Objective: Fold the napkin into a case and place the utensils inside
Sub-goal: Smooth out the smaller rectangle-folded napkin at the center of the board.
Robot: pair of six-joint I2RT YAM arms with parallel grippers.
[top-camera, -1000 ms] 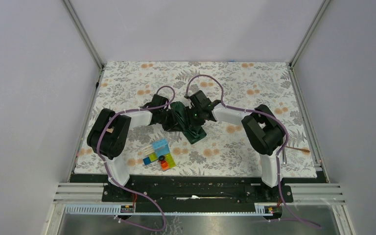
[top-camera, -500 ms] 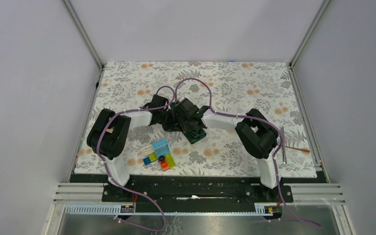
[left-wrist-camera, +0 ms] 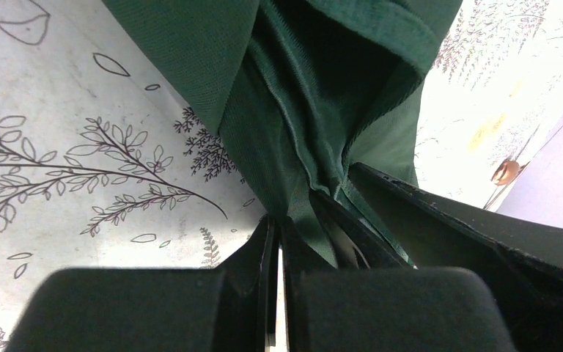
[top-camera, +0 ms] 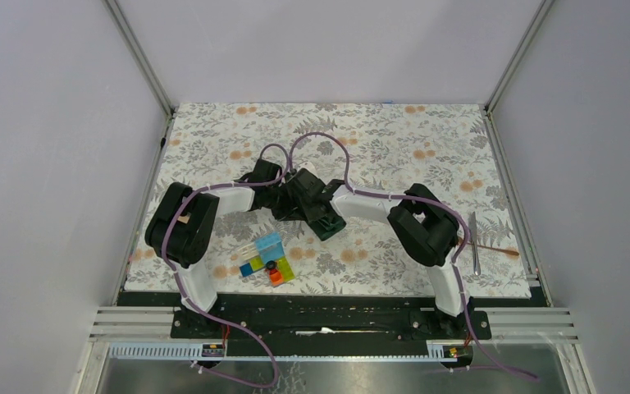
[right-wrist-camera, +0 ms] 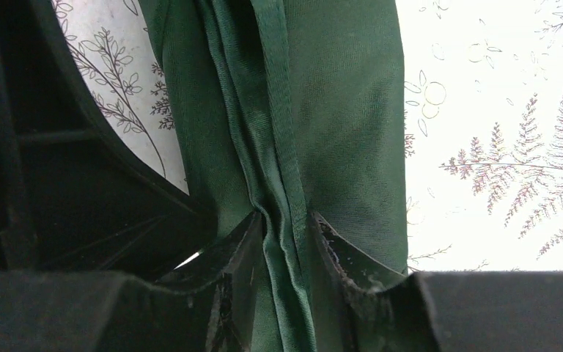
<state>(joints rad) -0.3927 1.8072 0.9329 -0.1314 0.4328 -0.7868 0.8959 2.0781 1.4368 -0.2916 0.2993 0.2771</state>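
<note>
The dark green napkin (top-camera: 321,222) lies bunched in long folds at the middle of the floral table cover, one end sticking out toward the near side. My left gripper (top-camera: 281,197) is shut on a thin edge of it, as the left wrist view shows (left-wrist-camera: 278,220), with the napkin (left-wrist-camera: 315,95) fanning out ahead. My right gripper (top-camera: 305,189) sits right against the left one and is still part open around a thick ridge of folds (right-wrist-camera: 284,218) of the napkin (right-wrist-camera: 337,110). The silver utensil (top-camera: 475,245) and the copper spoon (top-camera: 496,249) lie at the right edge.
A cluster of colourful plastic blocks (top-camera: 266,259) sits near the front, just left of the napkin's near end. Metal frame rails run along both sides of the floral table cover (top-camera: 394,139). Purple cables loop above both wrists.
My right arm has swung left, turning its gripper almost in place beside the left gripper. The left arm has stayed put.
</note>
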